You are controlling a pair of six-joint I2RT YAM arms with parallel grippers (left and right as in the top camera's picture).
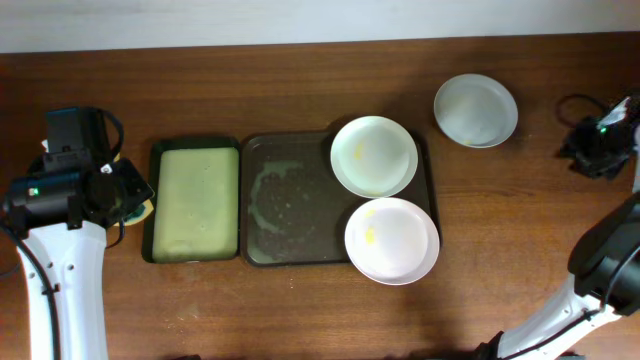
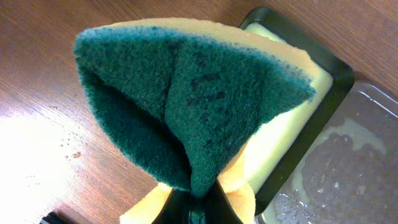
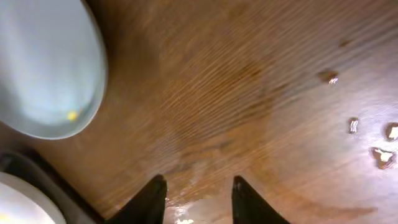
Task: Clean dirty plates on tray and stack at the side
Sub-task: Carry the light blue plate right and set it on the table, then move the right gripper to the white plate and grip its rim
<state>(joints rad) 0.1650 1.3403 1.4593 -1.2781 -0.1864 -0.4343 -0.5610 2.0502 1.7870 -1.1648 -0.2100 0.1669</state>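
tray (image 1: 290,195) L half free, plates (image 1: 374,156) fill R

Overhead looks straight down, the tray (image 1: 290,200) central. Left wrist sits left of the tray, close behind a sponge (image 2: 193,99), facing the tray's edge. Right wrist — low, right of the tray — shares the grey-blue plate (image 3: 43,62) with overhead

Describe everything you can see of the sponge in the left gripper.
The sponge is a soft pad with a dark green scouring face on yellow foam. The jaws of the left gripper pinch its lower edge, folding the green face into a creased, cone-like shape. It sits over the wooden table, beside the dark rim of the small tray. Whether it touches the table cannot be told.
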